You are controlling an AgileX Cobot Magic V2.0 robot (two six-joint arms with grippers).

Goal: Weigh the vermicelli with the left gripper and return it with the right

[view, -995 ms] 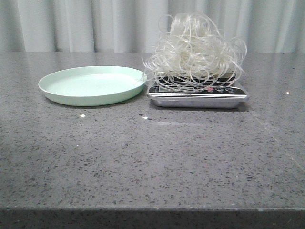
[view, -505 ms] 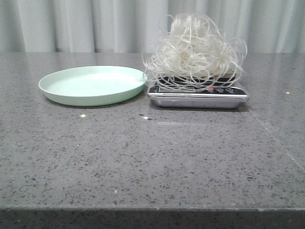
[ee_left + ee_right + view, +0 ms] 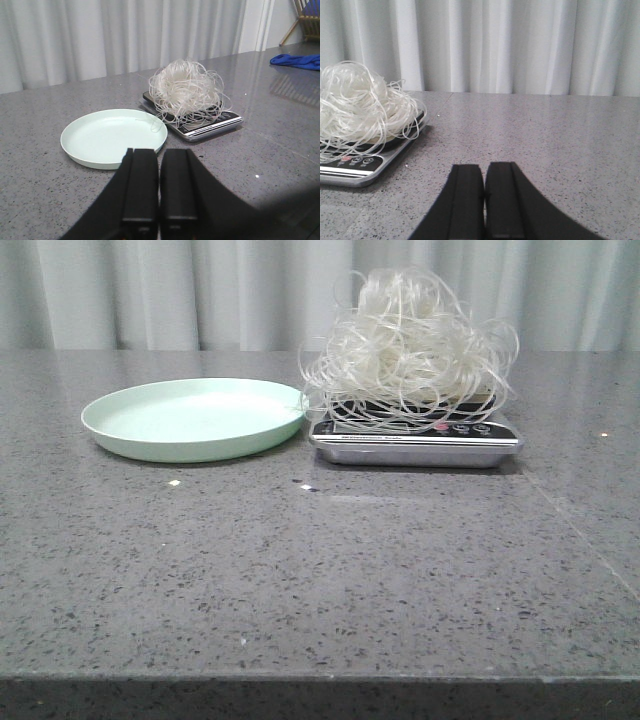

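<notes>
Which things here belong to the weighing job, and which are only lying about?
Belonging to the job:
- loose tangle of whitish vermicelli
- flat silver kitchen scale under it
- round pale green plate, empty
- black left gripper and black right gripper, both shut

Only lying about:
- crumpled blue cloth on the table's far part

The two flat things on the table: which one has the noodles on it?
The scale, silver-rimmed, holds the vermicelli; the pale green plate beside it is bare.
</notes>
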